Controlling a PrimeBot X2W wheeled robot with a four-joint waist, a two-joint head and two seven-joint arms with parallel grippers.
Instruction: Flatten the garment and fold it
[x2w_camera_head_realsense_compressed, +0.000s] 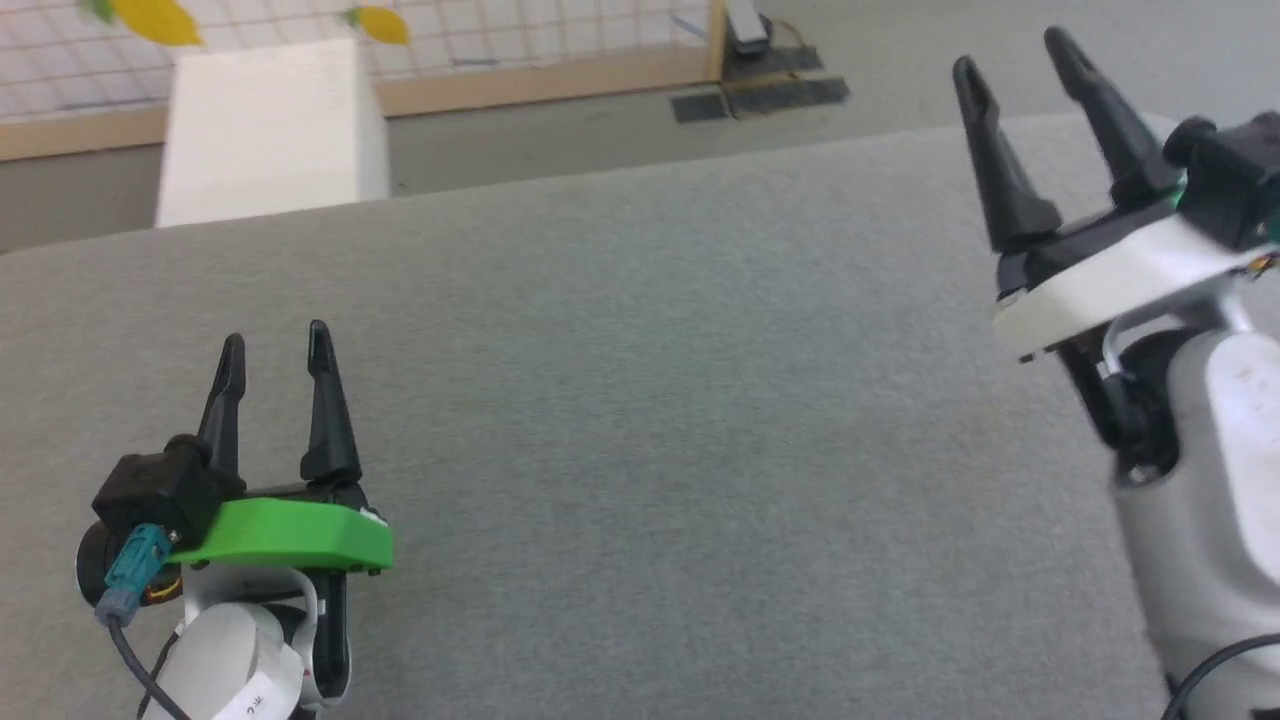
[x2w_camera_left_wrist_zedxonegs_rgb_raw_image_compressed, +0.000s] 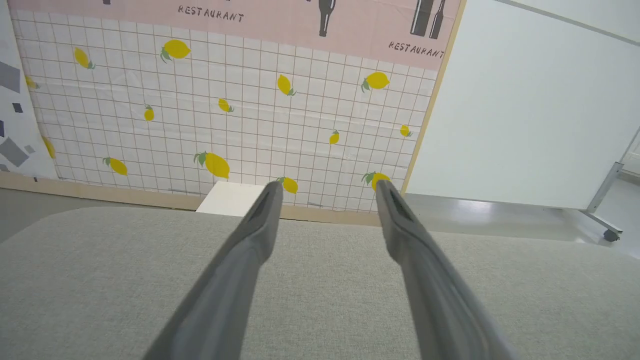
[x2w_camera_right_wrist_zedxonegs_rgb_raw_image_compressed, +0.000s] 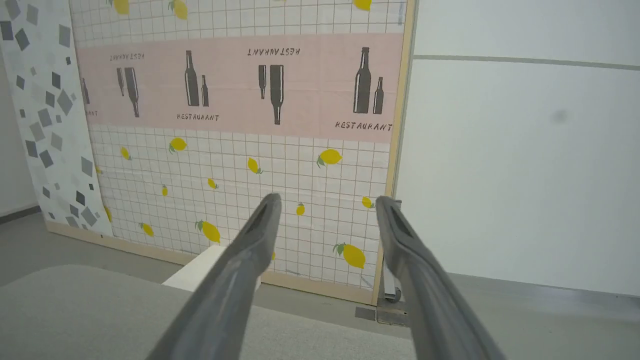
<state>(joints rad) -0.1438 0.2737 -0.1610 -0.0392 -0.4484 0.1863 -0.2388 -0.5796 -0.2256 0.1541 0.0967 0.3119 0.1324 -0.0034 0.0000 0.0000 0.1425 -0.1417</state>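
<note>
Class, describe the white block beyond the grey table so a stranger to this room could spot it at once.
Start at the wide grey fabric-covered table. Beyond its far edge stands a gridded white wall panel printed with yellow lemons; before its wooden base sits the plain white rectangular block. Unlike the patterned panel behind it, its faces are blank.

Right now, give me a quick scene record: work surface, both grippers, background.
surface: grey fabric-covered surface, rounded corners
left gripper: open, nothing between the fingers, over the near left of the surface
right gripper: open, nothing between the fingers, held higher at the right side
beyond far edge: white box on the floor
backdrop: lemon-print grid panel with a pink RESTAURANT band, white board to its right
</note>
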